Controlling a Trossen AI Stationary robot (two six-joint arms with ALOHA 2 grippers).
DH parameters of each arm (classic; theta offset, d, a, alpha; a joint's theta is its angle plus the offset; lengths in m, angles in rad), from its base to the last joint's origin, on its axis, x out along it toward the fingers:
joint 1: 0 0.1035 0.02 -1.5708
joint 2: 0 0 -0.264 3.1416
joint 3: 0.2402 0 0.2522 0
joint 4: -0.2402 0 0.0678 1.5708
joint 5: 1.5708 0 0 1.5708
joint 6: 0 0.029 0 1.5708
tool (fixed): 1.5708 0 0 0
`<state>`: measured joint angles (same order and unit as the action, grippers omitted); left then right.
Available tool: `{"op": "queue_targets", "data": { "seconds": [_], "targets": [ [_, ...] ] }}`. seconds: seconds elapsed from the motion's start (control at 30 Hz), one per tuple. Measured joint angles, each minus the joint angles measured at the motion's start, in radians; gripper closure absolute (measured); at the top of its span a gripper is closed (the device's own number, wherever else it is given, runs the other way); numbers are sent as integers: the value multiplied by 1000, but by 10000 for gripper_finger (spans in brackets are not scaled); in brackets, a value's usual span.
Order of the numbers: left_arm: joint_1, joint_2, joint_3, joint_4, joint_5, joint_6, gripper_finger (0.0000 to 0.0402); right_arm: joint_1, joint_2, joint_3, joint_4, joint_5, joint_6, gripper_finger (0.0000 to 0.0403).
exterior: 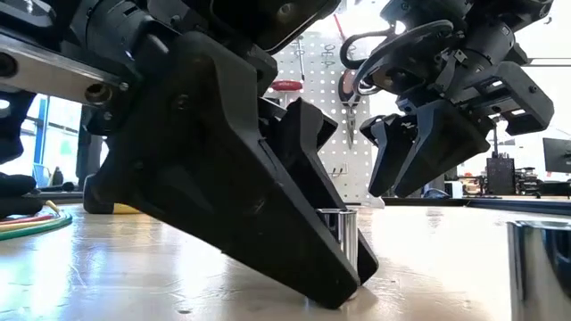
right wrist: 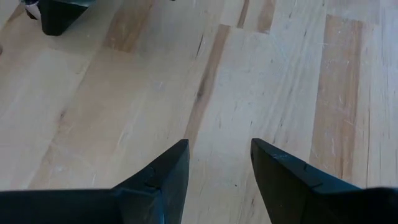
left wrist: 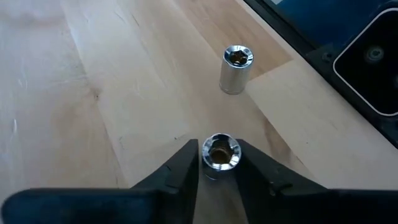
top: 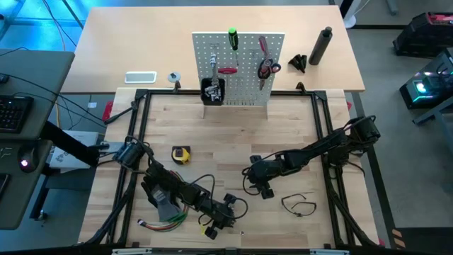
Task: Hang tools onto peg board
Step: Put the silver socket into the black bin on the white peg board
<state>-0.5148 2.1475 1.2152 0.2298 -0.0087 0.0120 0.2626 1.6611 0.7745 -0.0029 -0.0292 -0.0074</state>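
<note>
While upright, opening up, the socket sits clamped between left fingers.

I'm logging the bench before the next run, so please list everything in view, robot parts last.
peg board: one, white, upright at the table's far edge.
hung tools: green and red handled, on the board.
black bin: one, on the board's front.
tape measure: one, yellow, left of centre.
sockets: two, silver, near front edge; one stands free.
black glasses: one pair, right front.
coloured wires: one bundle, left front.
left tool: around the nearer socket.
right tool: open, over bare wood.
</note>
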Motion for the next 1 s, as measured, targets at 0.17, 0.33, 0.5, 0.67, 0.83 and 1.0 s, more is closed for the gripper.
{"op": "queue_targets", "data": {
  "seconds": [0.17, 0.33, 0.5, 0.67, 0.83, 1.0],
  "targets": [
    [1, 0, 0, -1, 0, 2, 343, 0, 0, 0, 1, 0, 0, 235],
    [21, -22, 0, -79, -10, 1, 343, 0, 0, 0, 0, 0, 0, 235],
    [57, -82, -1, -244, -80, 50, 343, 0, 0, 0, 0, 0, -17, 235],
    [112, -180, -3, -463, -214, 115, 343, 0, 0, 0, 0, 0, -19, 235],
    [188, -301, -3, -631, -336, 181, 343, 0, 0, 0, 0, 0, -19, 235],
    [278, -453, -3, -718, -465, 268, 343, 0, 0, 0, 2, 0, -19, 235]
  ]
}}
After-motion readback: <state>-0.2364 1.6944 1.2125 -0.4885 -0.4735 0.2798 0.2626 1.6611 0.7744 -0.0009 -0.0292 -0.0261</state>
